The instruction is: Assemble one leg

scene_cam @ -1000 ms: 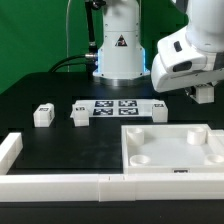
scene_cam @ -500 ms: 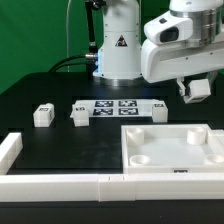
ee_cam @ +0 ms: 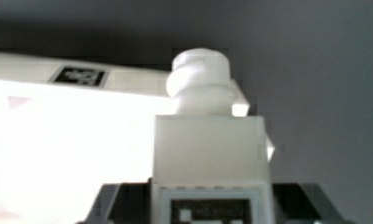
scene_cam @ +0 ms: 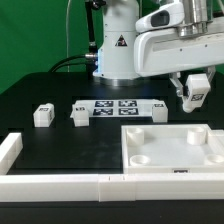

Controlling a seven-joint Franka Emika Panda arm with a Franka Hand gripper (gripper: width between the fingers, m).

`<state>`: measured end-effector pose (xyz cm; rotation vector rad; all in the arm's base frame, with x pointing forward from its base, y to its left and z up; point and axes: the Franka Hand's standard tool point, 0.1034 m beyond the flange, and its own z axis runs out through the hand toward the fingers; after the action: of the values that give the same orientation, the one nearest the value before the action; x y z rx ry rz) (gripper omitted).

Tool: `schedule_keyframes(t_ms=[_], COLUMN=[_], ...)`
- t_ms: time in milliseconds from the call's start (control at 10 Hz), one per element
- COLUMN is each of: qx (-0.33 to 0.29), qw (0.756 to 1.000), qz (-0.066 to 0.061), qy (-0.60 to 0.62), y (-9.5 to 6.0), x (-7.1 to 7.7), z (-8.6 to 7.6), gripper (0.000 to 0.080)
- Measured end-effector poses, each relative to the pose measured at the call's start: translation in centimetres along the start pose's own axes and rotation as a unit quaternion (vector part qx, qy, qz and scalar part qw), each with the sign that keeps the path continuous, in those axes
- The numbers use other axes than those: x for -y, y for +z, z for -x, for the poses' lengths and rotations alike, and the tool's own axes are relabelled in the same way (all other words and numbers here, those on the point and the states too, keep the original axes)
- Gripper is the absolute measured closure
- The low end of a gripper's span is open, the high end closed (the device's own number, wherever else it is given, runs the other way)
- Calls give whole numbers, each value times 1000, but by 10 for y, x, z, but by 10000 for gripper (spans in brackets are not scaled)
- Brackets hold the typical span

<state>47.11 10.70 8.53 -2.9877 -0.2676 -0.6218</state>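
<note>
My gripper (scene_cam: 196, 94) is shut on a leg (scene_cam: 198, 85), a small chunky white post with a black-and-white tag, and holds it in the air at the exterior view's right, above the far right corner of the large white panel (scene_cam: 172, 150). In the wrist view the leg (ee_cam: 209, 125) stands out from between the dark fingers of the gripper (ee_cam: 209, 206), its rounded end pointing away. The panel (ee_cam: 58, 115) lies beyond it there. Three more legs lie on the table: one (scene_cam: 42, 115), a second (scene_cam: 80, 115) and a third (scene_cam: 160, 110).
The marker board (scene_cam: 112, 107) lies between two of the loose legs. A white rail (scene_cam: 60, 185) runs along the table's front, with a short piece (scene_cam: 10, 150) at the exterior view's left. The robot base (scene_cam: 118, 50) stands at the back.
The arm has swung toward the exterior view's left and risen a little. The held leg has shifted slightly left and tilted, still in the gripper.
</note>
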Motion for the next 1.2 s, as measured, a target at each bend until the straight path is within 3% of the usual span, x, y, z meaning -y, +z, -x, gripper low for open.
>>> schedule_keyframes(t_ms=[100, 200, 400, 600, 1000, 1100, 1200], qx=[-9, 8, 11, 2, 4, 6, 4], qw=[1000, 1000, 1000, 1000, 1000, 1000, 1000], qz=[3, -2, -3, -7, -7, -10, -16], qy=[-3, -14, -16, -20, -19, -17, -18], y=[4, 3, -9, -17, -14, -7, -1], x=[-1, 0, -7, -1, -2, -2, 4], z=[7, 0, -24, -47, -44, -49, -65], gripper=[511, 511, 511, 511, 511, 511, 511])
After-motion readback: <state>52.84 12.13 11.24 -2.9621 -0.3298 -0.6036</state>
